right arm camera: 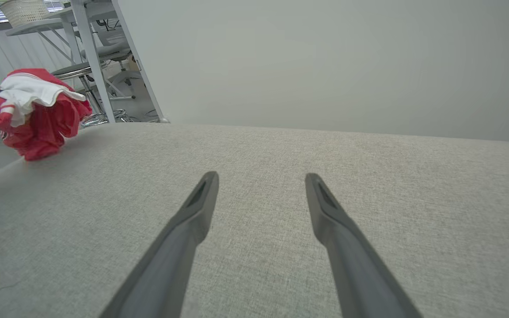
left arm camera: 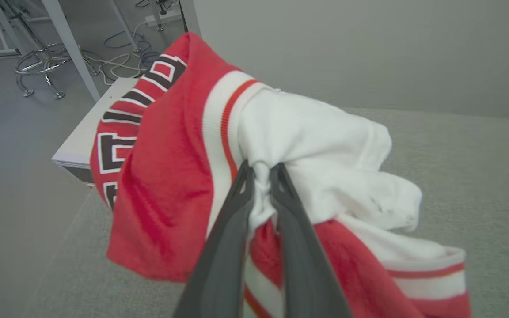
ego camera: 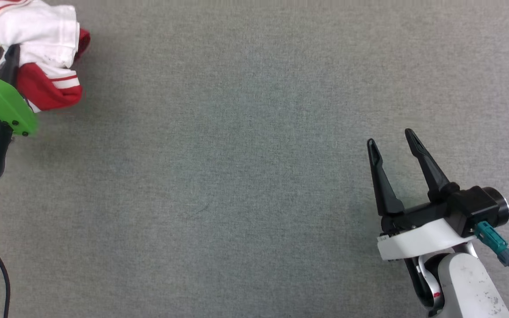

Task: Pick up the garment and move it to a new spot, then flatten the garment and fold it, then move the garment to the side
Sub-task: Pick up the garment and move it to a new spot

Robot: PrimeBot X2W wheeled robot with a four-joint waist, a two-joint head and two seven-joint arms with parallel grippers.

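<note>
1. We see our left gripper (left arm camera: 261, 171) pinched nearly closed on the shirt (left arm camera: 161, 190), with a fold of its white cloth caught between the fingers.
2. The shirt is bunched up at the far left corner of the grey table (ego camera: 254, 185).
3. Our right gripper (ego camera: 390, 138) hovers over the near right of the table, fingers spread wide, holding nothing.

shirt (ego camera: 47, 84): head cam's top-left corner chops most of it off
lettering (left arm camera: 113, 150): folds swallow half, honestly can't read it
my left gripper (left arm camera: 261, 172): fingertips buried in bunched white cloth
</note>
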